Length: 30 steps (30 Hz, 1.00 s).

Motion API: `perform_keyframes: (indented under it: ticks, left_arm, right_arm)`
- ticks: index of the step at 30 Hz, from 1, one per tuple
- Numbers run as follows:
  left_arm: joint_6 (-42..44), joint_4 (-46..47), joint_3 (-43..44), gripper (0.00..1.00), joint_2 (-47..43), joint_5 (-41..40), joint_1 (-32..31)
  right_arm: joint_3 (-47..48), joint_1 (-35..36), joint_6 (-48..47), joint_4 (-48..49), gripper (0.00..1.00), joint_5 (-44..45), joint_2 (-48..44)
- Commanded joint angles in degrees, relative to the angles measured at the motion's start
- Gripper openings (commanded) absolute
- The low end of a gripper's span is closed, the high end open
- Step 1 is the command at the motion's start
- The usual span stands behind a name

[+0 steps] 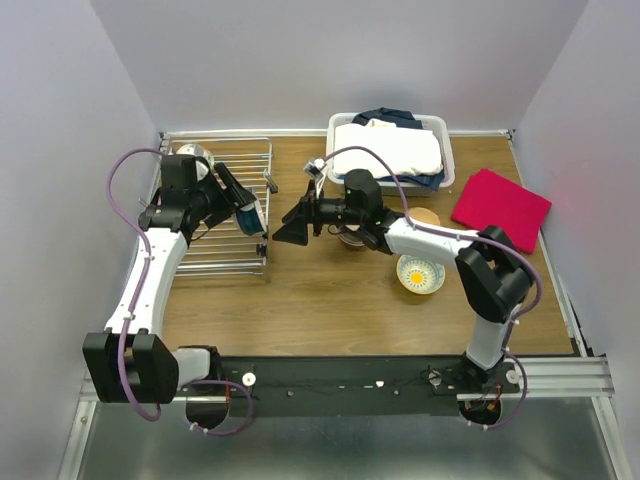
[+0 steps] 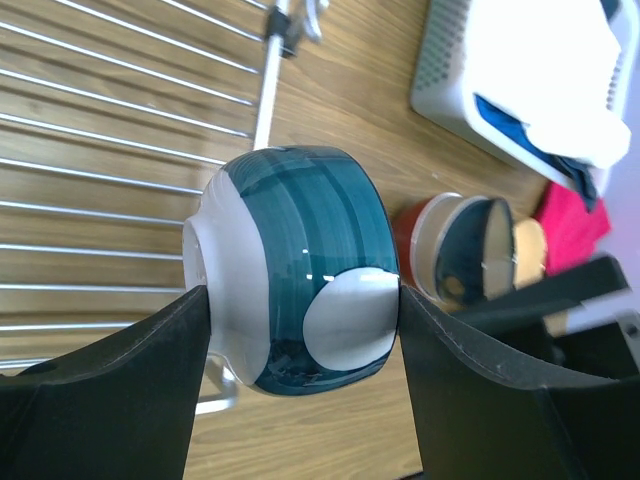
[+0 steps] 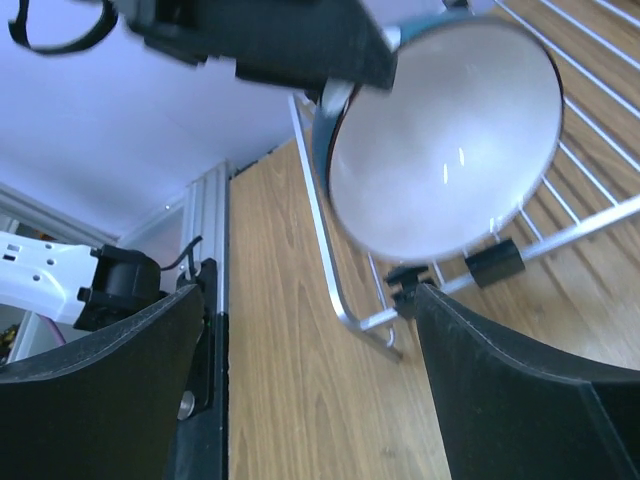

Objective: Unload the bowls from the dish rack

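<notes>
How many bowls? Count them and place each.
6: a teal bowl in the left gripper; a pale bowl in the dish rack; on the table, a red bowl holding a dark blue bowl, a cream bowl, a floral bowl. Arms may hide more.

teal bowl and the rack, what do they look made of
The teal bowl: likely glazed ceramic, glossy, with sharp light glints on the brushed teal bands and a plain white foot. The rack: thin metal wire, shiny silver, probably chromed or stainless steel; the look cannot settle which.
</notes>
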Motion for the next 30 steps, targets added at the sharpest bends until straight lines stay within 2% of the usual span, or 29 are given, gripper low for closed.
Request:
perform_keyframes:
  ticks: [1, 6, 8, 11, 12, 14, 15, 17, 18, 19, 20, 21, 23, 24, 26, 27, 28, 30]
  left_arm:
    - [-6.38, 6.17, -1.59, 0.38, -4.00, 3.62, -3.48]
    - [-8.40, 7.40, -2.48, 0.38, -4.27, 2.48, -6.29]
    - [-9.28, 7.84, -2.74, 0.38, -4.36, 1.95, -7.00]
    - [-9.99, 8.28, -2.92, 0.38, -4.53, 1.42, -7.79]
    - [-10.08, 8.45, -3.01, 0.38, -4.53, 1.33, -7.97]
    - [-10.34, 8.72, -3.36, 0.38, -4.62, 0.89, -8.93]
    - [-10.43, 9.07, -3.62, 0.38, -4.62, 0.80, -9.28]
    - [-10.43, 9.51, -4.24, 0.39, -4.62, 0.89, -9.90]
    - [-10.17, 9.77, -4.50, 0.40, -4.62, 0.80, -9.90]
    - [-9.90, 9.77, -4.67, 0.41, -4.71, 0.72, -9.90]
    - [-9.47, 9.95, -4.68, 0.44, -4.71, 0.54, -9.90]
    - [-9.03, 9.95, -4.68, 0.52, -4.71, 0.19, -9.90]
    - [-6.48, 10.04, -4.06, 0.61, -4.80, -0.16, -9.90]
    - [-5.43, 9.95, -3.80, 0.72, -4.88, -0.34, -9.90]
    - [-0.95, 8.81, -1.70, 0.83, -4.71, -3.05, -9.81]
    - [0.80, 7.50, -0.82, 0.94, -4.62, -3.93, -9.81]
    - [2.21, 6.97, 0.84, 0.98, -4.45, -5.51, -9.81]
    - [6.43, 5.56, 2.35, 0.99, -4.53, -7.19, -9.81]
  right_arm:
    - [4.81, 0.28, 2.52, 9.54, 0.92, -5.17, 4.20]
    - [8.15, 1.07, 1.99, 9.28, 0.89, -6.58, 7.28]
    - [8.85, 1.25, 1.29, 8.49, 0.84, -6.84, 8.16]
    - [9.38, 1.42, 0.15, 7.08, 0.73, -7.63, 8.60]
    - [9.47, 1.42, -0.20, 6.30, 0.62, -7.89, 8.43]
    - [9.47, 1.51, -1.34, 5.33, 0.49, -7.98, 8.17]
    - [9.38, 1.60, -1.87, 4.28, 0.34, -7.81, 7.90]
    - [8.95, 1.60, -3.36, 3.22, 0.18, -7.63, 7.03]
    - [8.77, 1.60, -3.72, 2.26, 0.07, -7.28, 6.67]
    - [8.51, 1.69, -4.24, 1.64, 0.02, -7.19, 5.80]
    - [7.98, 1.69, -5.12, 0.85, 0.01, -6.93, 5.36]
    - [7.63, 1.69, -5.91, -0.73, 0.01, -6.49, 4.83]
    - [7.10, 1.86, -8.27, -3.36, 0.01, -5.88, 3.17]
    - [7.19, 1.95, -9.77, -7.82, 0.01, -4.83, 2.63]
    - [7.27, 2.30, -14.59, -13.28, 0.01, -3.68, 0.53]
    - [6.66, 2.39, -16.01, -17.57, 0.01, -2.20, -0.18]
    - [6.31, 2.48, -17.16, -19.53, 0.01, -1.66, -1.14]
    - [5.26, 2.57, -20.41, -25.57, 0.01, 0.61, -3.77]
